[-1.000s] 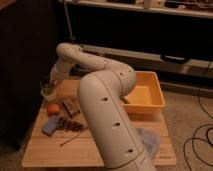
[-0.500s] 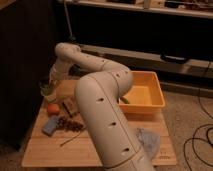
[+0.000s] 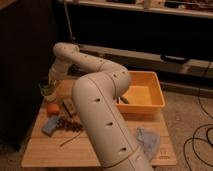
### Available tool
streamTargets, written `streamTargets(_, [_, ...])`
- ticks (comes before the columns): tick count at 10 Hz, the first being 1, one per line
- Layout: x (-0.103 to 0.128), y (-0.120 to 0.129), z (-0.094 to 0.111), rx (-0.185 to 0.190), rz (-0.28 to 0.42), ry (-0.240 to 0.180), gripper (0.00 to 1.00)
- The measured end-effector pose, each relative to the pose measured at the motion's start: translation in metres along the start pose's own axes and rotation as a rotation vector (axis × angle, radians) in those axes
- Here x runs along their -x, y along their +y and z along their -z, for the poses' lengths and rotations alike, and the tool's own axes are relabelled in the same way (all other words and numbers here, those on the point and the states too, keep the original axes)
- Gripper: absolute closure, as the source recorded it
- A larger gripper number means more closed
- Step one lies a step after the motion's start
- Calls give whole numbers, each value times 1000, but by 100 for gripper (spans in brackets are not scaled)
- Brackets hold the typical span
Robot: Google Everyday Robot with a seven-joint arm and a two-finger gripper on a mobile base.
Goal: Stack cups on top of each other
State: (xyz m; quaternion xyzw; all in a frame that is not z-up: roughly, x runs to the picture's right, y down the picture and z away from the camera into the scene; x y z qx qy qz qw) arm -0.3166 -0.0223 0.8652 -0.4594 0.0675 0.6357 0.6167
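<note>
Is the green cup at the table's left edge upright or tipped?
Upright: the green cup stands with its rim up on the table, above the orange fruit. The gripper is right at it.

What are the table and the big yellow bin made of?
The table looks like light wood with a matte finish; faint plank lines show. The yellow-orange bin looks like smooth moulded plastic, one even colour with rounded walls, though that is a guess. The gripper is at the table's far left, by the green cup.

cups (image 3: pixel 47 89): green, upright | table's far-left corner | claw (image 3: pixel 51 80) just above
</note>
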Motion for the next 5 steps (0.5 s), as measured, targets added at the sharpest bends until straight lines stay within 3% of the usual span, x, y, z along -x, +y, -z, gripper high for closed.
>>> streamTargets(5, [0,-3,-2,2,-8,11,20])
